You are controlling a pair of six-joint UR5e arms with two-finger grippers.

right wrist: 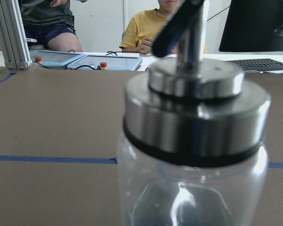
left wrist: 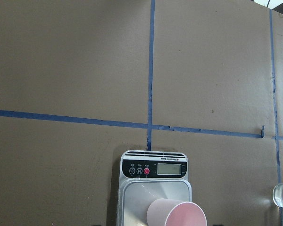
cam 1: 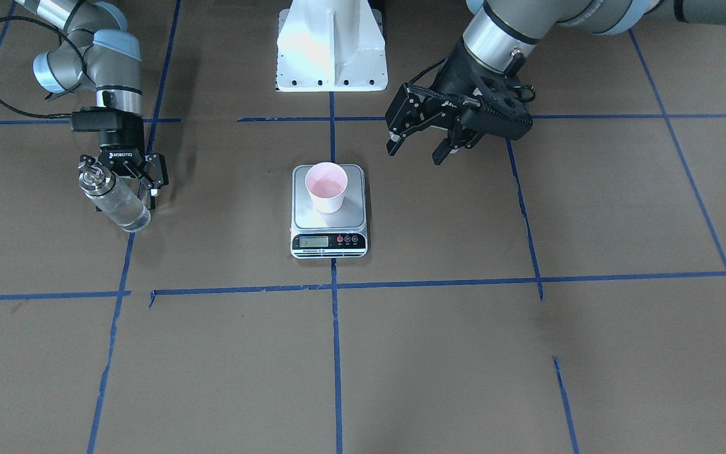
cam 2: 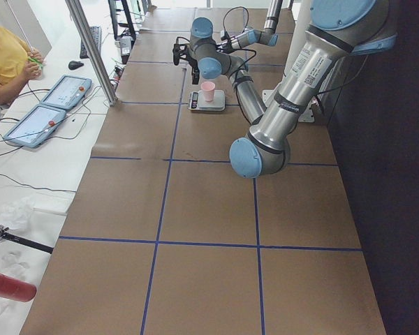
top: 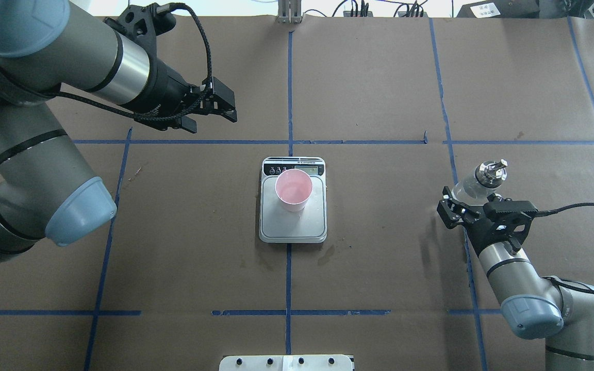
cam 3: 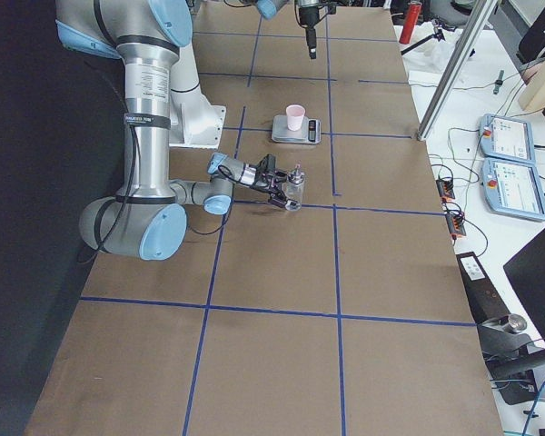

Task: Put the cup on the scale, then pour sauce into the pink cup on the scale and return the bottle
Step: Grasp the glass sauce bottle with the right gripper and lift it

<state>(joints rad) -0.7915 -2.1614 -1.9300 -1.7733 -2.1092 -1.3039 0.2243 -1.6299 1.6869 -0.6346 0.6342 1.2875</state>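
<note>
Cup (cam 1: 327, 187) stands on scale (cam 1: 304, 217) at table (cam 1: 464, 353) centre; bottle (cam 1: 117, 205) upright between right tool (cam 1: 122, 189) fingers, grip cannot be told; left tool (cam 1: 416, 153) spread wide, empty.

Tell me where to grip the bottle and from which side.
Take the bottle by its straight glass body, below the metal collar, coming level from the robot's side, where the right gripper sits. It stands upright; the round wall fits fingers, the spout cap doesn't.
</note>
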